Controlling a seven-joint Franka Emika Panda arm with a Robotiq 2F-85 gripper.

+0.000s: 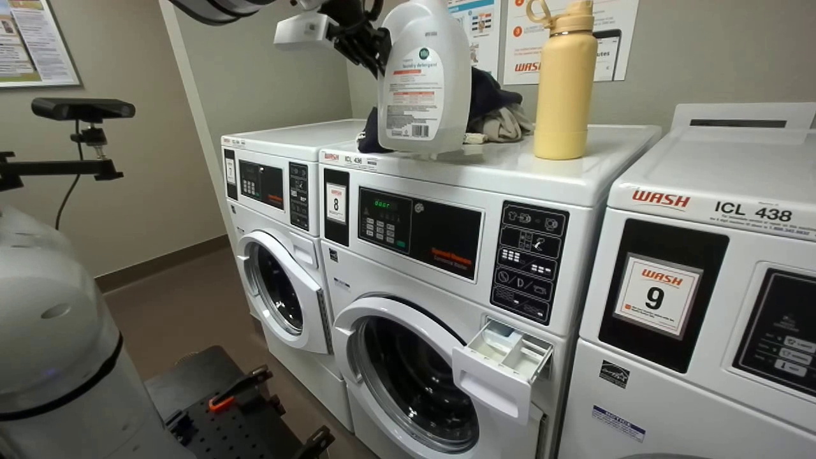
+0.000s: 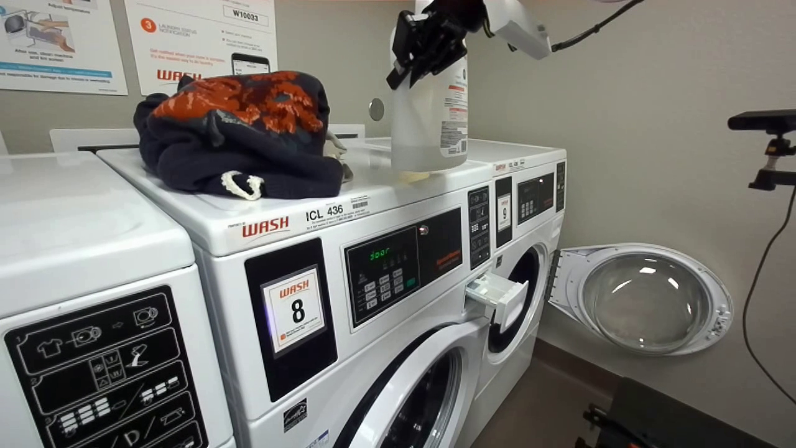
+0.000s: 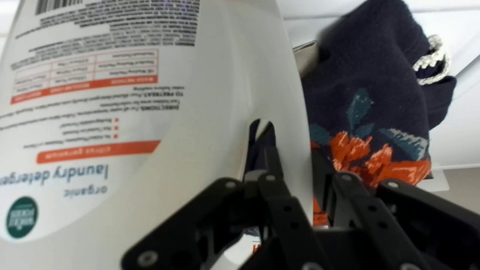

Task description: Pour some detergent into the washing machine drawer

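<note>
My whitish plastic jug (image 3: 187, 123) reads "laundry detergent", probably "citrus geranium"; white boxy washer (image 2: 367, 348): "WASH", "ICL 436", "8".

the detergent jug (image 1: 425, 83), translucent and whitish with red-banded print, is held upright near the top front edge of the washer (image 1: 459, 299); whether its base touches is unclear. the small white drawer (image 1: 491, 380), divided inside, stands pulled out from the washer's front.

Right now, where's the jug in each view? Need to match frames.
In an exterior view: jug, top, just right of centre; dark cloth behind it.
In an exterior view: jug, top, just right of centre; dark cloth left of it.
Wrist view: jug, left side to past centre; dark cloth right.
Shared landmark: dark cloth.
</note>
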